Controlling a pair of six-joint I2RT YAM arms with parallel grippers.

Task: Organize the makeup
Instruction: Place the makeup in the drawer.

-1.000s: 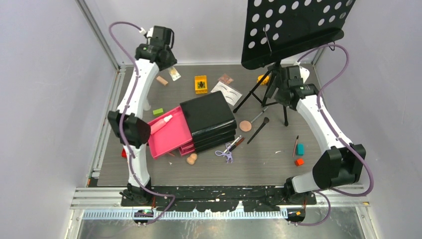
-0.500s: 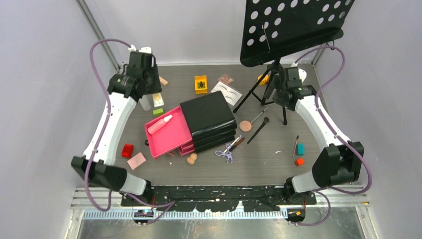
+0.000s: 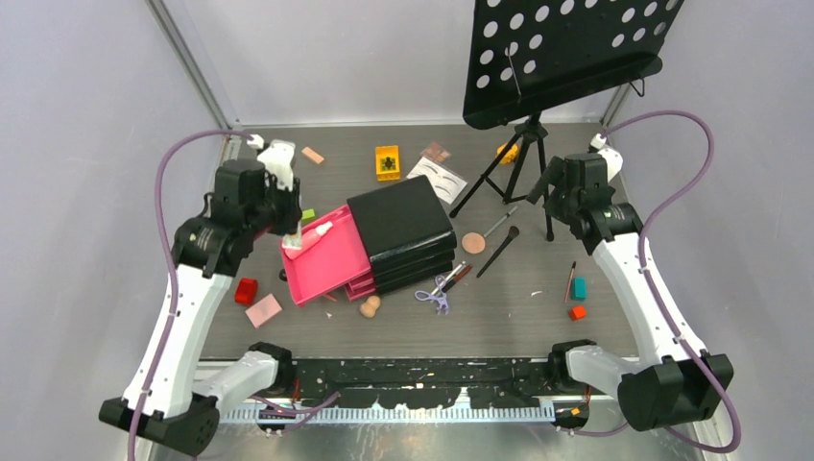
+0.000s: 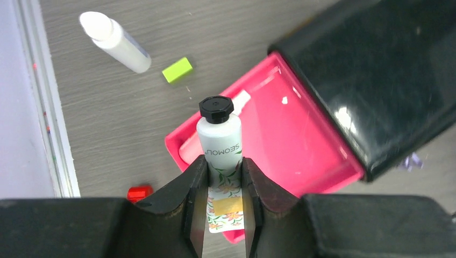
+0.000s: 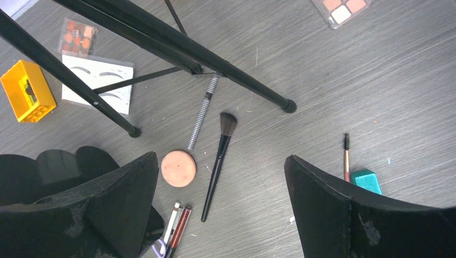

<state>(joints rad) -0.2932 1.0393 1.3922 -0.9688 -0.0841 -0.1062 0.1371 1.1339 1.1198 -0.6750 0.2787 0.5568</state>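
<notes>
Peach palette (image 5: 340,7) partly beyond the top edge

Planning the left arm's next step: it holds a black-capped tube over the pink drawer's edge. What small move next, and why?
Probably carry the white tube a little further in over the pink drawer and lower it before releasing. The left gripper clamps its lower end, and it hangs over the drawer's outer edge, so a drop now might catch the rim.
</notes>
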